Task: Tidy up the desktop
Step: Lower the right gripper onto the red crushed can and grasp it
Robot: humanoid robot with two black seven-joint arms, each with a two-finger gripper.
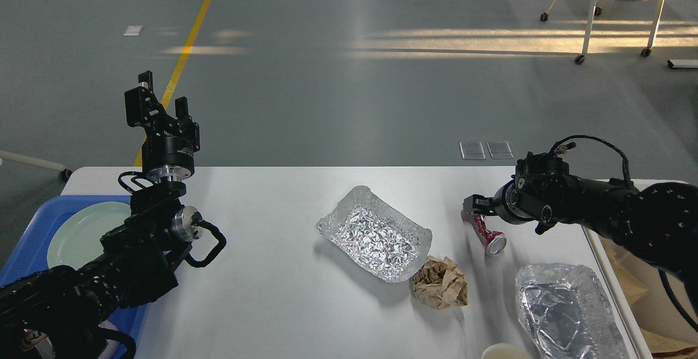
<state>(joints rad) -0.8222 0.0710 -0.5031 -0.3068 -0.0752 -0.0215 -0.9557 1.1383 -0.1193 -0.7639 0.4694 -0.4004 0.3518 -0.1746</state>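
Observation:
The white desktop (283, 293) carries a crushed red can (488, 233), an open foil tray (375, 233), a crumpled brown paper ball (440, 282) and a second foil tray (564, 310). My right gripper (473, 206) is low at the can's far end, touching or nearly touching it. It is seen dark and end-on, so its fingers cannot be told apart. My left gripper (161, 105) is raised above the table's far left corner, pointing forward, open and empty.
A blue tray (32, 222) holding a pale green plate (82, 228) sits at the left edge, partly under my left arm. An off-white bin (649, 315) with brown paper inside stands beside the table's right edge. A cup rim (504, 352) shows at the bottom.

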